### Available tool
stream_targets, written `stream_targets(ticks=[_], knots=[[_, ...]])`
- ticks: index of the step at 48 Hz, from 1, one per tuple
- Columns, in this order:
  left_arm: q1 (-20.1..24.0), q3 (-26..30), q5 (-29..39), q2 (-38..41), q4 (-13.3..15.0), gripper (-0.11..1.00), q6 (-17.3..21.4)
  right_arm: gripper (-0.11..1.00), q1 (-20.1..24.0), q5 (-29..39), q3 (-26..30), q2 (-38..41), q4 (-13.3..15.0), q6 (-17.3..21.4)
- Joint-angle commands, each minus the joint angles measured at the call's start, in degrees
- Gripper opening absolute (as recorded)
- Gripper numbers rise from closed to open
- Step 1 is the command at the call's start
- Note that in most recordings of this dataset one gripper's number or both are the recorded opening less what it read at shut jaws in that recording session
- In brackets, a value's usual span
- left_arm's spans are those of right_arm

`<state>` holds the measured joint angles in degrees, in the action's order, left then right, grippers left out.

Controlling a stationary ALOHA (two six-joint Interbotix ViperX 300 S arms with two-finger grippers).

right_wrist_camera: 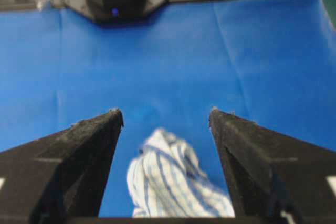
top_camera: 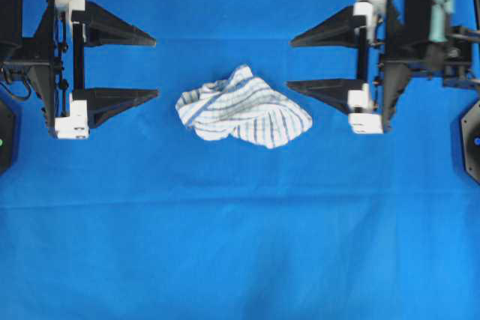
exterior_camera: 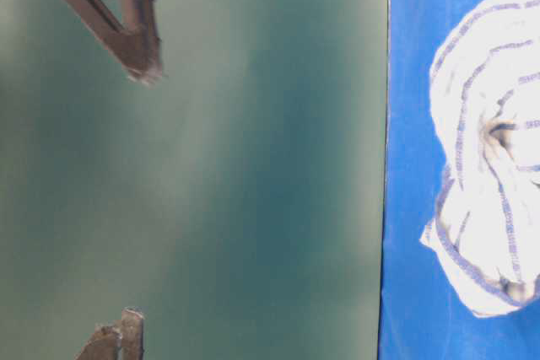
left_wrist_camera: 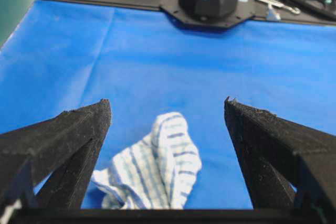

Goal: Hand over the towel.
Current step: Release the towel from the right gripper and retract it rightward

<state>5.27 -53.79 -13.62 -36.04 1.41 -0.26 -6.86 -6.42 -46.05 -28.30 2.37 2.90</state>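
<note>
One small crumpled white towel with thin blue-grey stripes (top_camera: 242, 107), lying loose on the large plain blue sheet (top_camera: 225, 245) near the middle of the overhead view, between the two grippers and touched by neither. Left gripper (top_camera: 156, 67), black with white mounts, at the left edge of that view: fingers spread wide apart, nothing between them, tips pointing toward the towel. Right gripper (top_camera: 289, 62), same build, at the right edge: fingers likewise wide apart and empty, lower fingertip just beside the towel's right end. Both wrist views show the towel on the sheet past the parted fingers. Table-level view: dark green backdrop (exterior_camera: 253, 166), sheet edge, towel partly seen.
</note>
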Motion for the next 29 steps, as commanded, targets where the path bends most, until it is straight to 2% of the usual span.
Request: stream_targets(ticks=[1,16,22,29], knots=[[0.0,0.6,-0.5,-0.2,0.2,0.93,-0.1,0.71,-0.1,-2.2,-0.3,-1.2,0.1,-0.2],[0.0,0.3,0.2,-0.9,0.2,0.93,0.0,0.71,-0.1,-3.4,-1.8,-2.0,0.2,-0.2],[0.0,-0.8,2.0,-3.7,0.2,0.93,0.6,0.71,-0.1,-1.8,-3.9,-6.6,0.2,-0.2],[0.0,-4.0,4.7,-10.6,0.1,0.93,1.1,0.71,-0.1,0.1,-9.3,-16.5,0.2,-0.2]])
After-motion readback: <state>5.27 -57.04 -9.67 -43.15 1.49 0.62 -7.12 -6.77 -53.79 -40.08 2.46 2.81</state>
